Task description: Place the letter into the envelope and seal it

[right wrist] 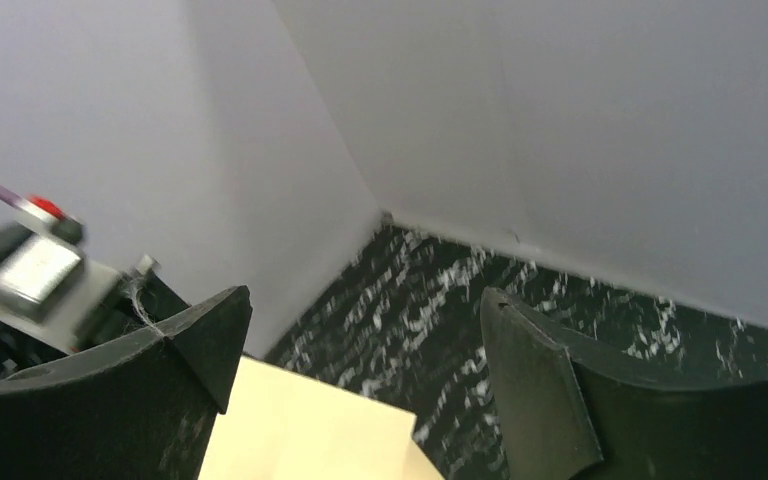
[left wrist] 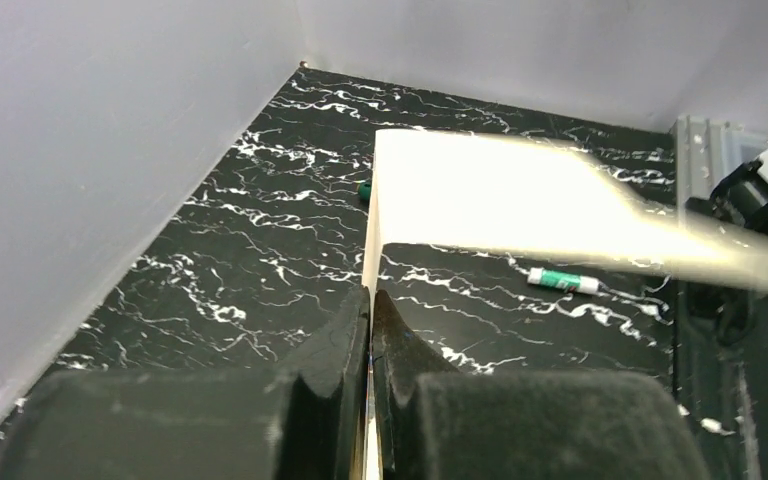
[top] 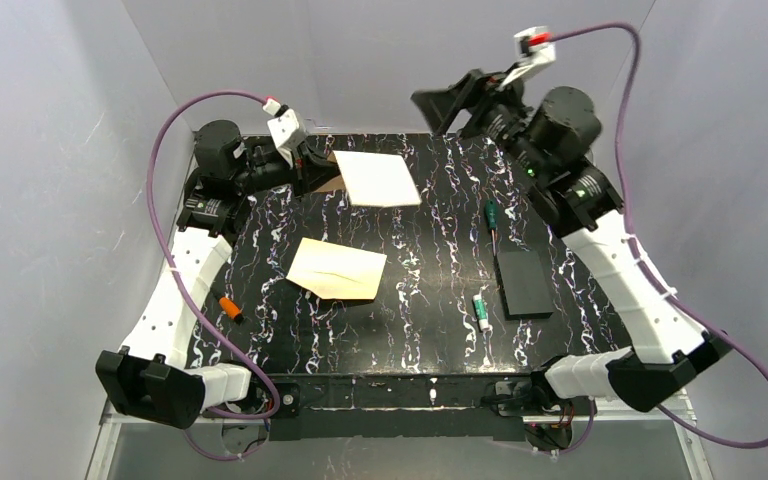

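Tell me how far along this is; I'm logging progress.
Nothing finished yet. In hand: the left end effector pinches the letter by one edge. The envelope lies flat in the middle, apart from it. The right end effector hangs open, empty. Left: insertion and sealing.

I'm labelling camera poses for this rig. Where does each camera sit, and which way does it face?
Top external: above and behind the bases, looking down on the table; both arms show.
Left wrist: on the left arm, looking along the shut left end effector across the table; it pinches the letter.
Right wrist: raised, facing the far-left corner through the open right end effector.
Shared: the letter appears in all three views.
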Motion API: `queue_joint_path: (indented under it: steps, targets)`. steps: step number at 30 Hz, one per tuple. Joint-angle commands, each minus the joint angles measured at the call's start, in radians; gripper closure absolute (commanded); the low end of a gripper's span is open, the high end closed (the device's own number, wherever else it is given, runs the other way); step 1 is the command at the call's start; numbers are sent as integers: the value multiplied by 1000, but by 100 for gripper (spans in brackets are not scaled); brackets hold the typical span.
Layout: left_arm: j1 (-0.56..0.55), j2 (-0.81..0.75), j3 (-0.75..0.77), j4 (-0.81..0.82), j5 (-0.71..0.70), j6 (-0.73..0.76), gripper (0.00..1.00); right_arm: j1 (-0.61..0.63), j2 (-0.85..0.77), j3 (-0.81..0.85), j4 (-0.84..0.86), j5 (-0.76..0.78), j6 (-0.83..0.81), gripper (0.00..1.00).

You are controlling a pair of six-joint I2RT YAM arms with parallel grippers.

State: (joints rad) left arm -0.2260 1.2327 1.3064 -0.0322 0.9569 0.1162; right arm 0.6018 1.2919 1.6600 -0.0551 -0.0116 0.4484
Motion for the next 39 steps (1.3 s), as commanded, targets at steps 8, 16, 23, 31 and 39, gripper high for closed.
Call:
queue_joint_path:
  steps: [8,16,23,31,39]
  targets:
    - [-1,34,23,71,244,-64,100,25,90,-14,-278,-410,-312,3]
    - [-2,24,17,70,414,-185,100,27,80,-36,-301,-669,-396,6]
    - [-2,22,20,80,550,-230,100,80,150,45,-439,-775,-433,46]
    - [-3,26,20,81,579,-213,100,99,151,58,-545,-814,-467,68]
    - [0,31,27,82,525,-254,53,99,99,2,-386,-772,-370,99]
